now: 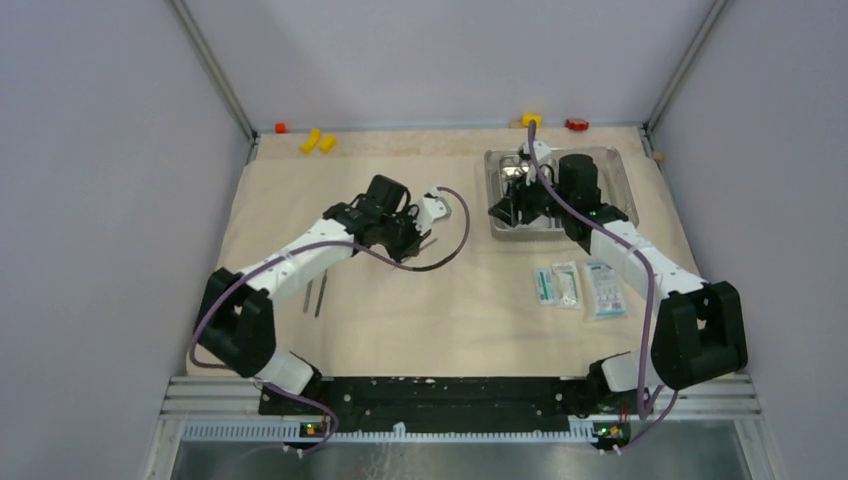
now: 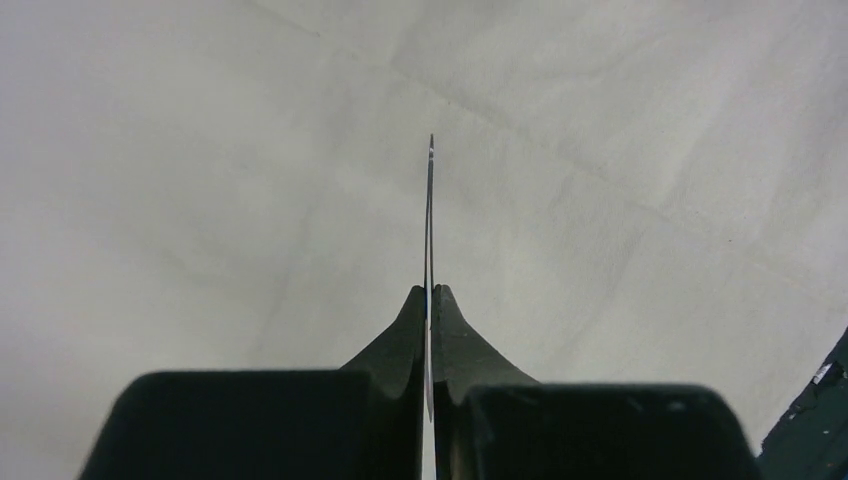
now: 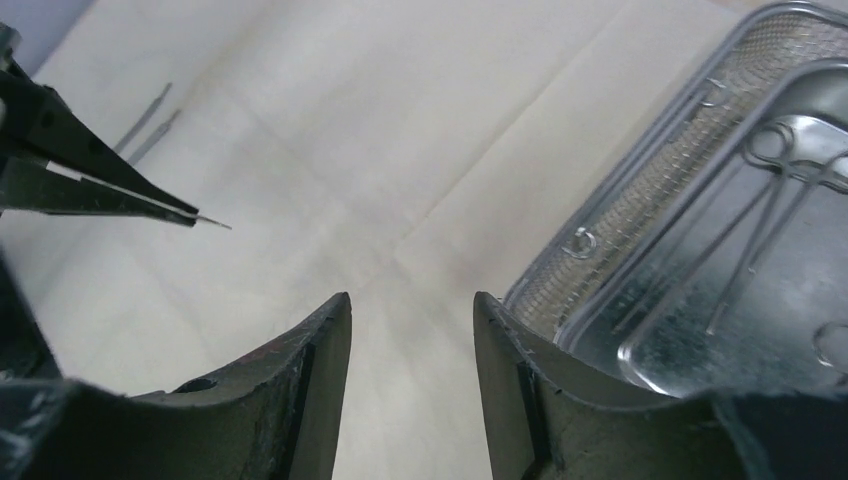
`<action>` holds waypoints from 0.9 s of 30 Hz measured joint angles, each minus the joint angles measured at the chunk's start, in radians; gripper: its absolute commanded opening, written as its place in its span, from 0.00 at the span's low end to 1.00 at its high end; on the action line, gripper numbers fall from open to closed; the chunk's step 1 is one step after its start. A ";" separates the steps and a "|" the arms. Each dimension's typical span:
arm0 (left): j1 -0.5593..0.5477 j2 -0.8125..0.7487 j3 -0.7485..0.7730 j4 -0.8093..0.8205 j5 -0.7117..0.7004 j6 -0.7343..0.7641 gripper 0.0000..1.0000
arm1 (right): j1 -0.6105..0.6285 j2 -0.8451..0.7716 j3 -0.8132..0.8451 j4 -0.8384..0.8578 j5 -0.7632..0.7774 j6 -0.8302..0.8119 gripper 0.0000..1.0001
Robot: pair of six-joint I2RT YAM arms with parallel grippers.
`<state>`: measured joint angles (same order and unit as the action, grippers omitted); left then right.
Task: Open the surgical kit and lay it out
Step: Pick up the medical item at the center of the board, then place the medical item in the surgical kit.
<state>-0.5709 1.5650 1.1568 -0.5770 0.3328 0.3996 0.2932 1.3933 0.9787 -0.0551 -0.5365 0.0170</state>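
A beige cloth wrap [image 1: 400, 300] lies spread beneath me. My left tool [image 2: 430, 292] pinches a thin metal instrument [image 2: 430, 200] tight above it. My right tool [image 3: 412, 310] hangs half-open and empty, just beside the steel tray [image 3: 625, 215], which holds ringed instruments [image 3: 760, 230].

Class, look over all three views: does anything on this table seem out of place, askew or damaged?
Only the yellow blocks and red blocks along the far edge of the cloth look foreign to a surgical layout. Nothing looks spilled or damaged; the packets lie in a tidy row.
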 measured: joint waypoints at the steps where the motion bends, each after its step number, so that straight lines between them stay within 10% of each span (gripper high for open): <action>1: 0.000 -0.036 -0.013 0.017 0.002 0.023 0.00 | 0.000 0.000 -0.006 0.009 -0.024 0.013 0.50; 27: -0.252 -0.300 -0.227 0.102 -0.196 0.842 0.01 | 0.214 0.243 0.002 0.093 -0.444 0.121 0.63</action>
<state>-0.8230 1.2648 0.9298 -0.4747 0.1371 1.2411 0.5076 1.6360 0.9810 0.0376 -0.9806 0.1383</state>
